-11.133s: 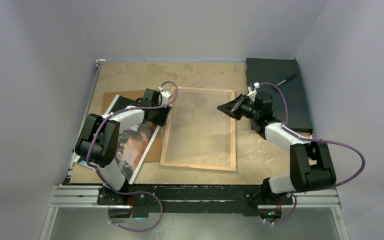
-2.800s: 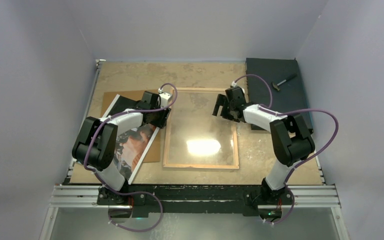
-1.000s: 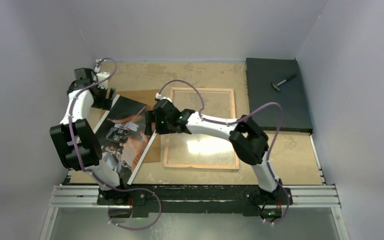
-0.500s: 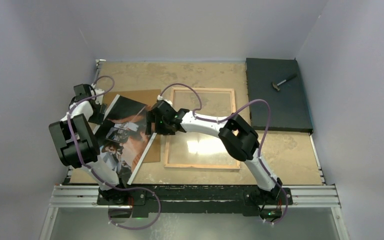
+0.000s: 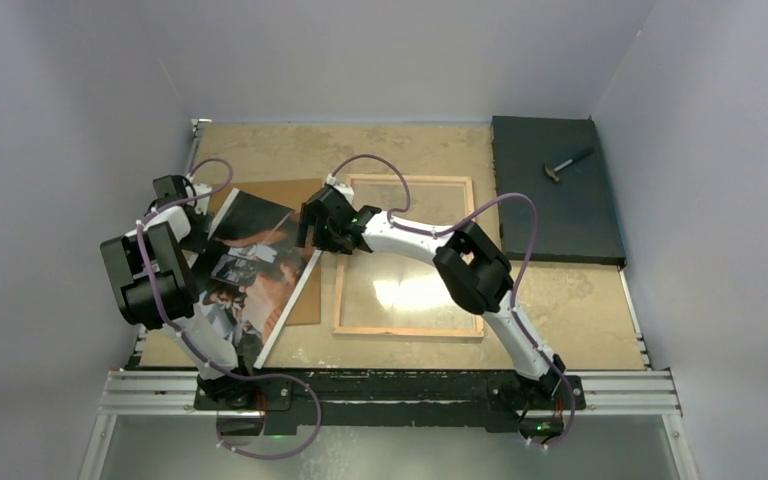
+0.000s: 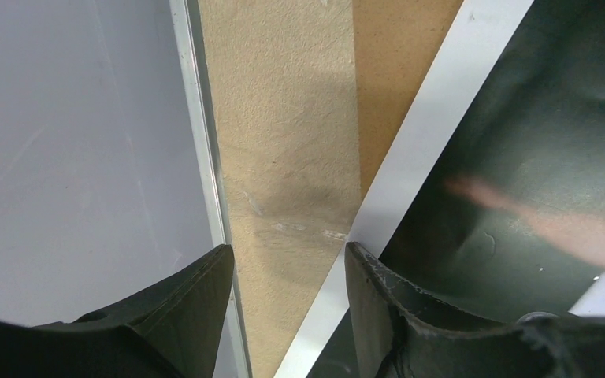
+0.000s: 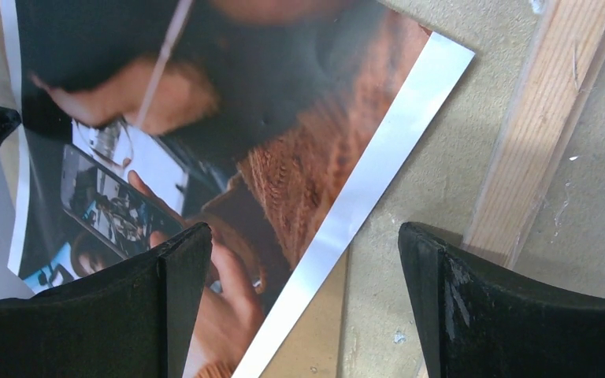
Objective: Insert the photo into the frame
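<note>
Right tool [image 7: 303, 260]: fingers spread, empty, over the photo [image 5: 250, 270] border, beside the frame [image 5: 410, 331] left rail. Left tool [image 6: 287, 268]: spread, empty, at the opposite border. Photo lies face-up on the tabletop [image 5: 410, 150], outside the frame, which holds a clear pane [image 5: 410, 265].

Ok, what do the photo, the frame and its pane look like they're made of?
The photo looks like thin glossy paper: a white border, a soft sheen and slight ripples in the dark areas. The frame shows bare light wood, with grain and scuffs visible on its rail. Its pane is clear and throws back a bright glare, so it is glass or acrylic; I cannot tell which.
</note>
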Robot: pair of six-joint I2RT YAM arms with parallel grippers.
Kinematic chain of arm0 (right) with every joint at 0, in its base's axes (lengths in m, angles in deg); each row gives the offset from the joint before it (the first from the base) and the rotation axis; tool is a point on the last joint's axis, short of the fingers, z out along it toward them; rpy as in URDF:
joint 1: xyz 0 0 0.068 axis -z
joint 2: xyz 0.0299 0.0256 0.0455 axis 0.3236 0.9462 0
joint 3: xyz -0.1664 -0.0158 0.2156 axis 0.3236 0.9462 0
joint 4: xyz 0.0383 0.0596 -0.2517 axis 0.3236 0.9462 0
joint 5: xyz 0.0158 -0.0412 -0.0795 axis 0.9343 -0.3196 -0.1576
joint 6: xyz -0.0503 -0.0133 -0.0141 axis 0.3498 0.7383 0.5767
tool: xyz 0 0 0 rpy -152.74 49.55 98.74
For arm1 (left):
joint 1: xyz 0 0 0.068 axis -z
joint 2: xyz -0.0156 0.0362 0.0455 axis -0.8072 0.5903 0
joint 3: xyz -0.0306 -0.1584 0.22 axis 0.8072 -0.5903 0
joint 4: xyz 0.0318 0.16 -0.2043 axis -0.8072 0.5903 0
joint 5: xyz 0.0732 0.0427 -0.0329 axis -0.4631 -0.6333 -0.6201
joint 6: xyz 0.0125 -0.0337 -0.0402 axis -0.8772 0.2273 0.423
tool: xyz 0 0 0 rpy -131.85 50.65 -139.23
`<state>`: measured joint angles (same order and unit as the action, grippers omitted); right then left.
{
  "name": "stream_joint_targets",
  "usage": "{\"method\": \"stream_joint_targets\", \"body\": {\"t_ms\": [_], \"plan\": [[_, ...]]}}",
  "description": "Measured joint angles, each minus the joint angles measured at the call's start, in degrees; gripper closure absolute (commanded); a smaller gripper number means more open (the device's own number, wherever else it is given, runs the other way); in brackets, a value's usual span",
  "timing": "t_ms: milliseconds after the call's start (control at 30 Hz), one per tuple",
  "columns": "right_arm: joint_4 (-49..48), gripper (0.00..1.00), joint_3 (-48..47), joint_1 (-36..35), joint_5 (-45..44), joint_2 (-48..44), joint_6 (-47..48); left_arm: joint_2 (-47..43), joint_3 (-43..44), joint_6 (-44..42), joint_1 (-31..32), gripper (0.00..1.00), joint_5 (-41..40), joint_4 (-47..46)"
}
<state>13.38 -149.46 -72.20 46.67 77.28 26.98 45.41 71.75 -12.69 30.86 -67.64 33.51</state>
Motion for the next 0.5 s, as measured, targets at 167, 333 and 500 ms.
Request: {"method": "stream_joint_targets", "body": {"t_ms": [167, 333, 500], "plan": [[-1.2, 0.10, 0.0, 0.8, 0.7, 0.2, -2.5, 0.0, -0.3, 0.0, 0.0, 0.48, 0.0, -0.4], [-7.5, 0.10, 2.5, 2.4, 5.1, 0.3, -7.0, -0.2, -0.7, 0.0, 0.1, 0.48, 0.0, -0.8], [-13.9, 0.10, 6.0, 3.9, 9.5, -0.2, -11.4, -0.4, -1.0, 0.0, 0.1, 0.48, 0.0, -1.2]]}}
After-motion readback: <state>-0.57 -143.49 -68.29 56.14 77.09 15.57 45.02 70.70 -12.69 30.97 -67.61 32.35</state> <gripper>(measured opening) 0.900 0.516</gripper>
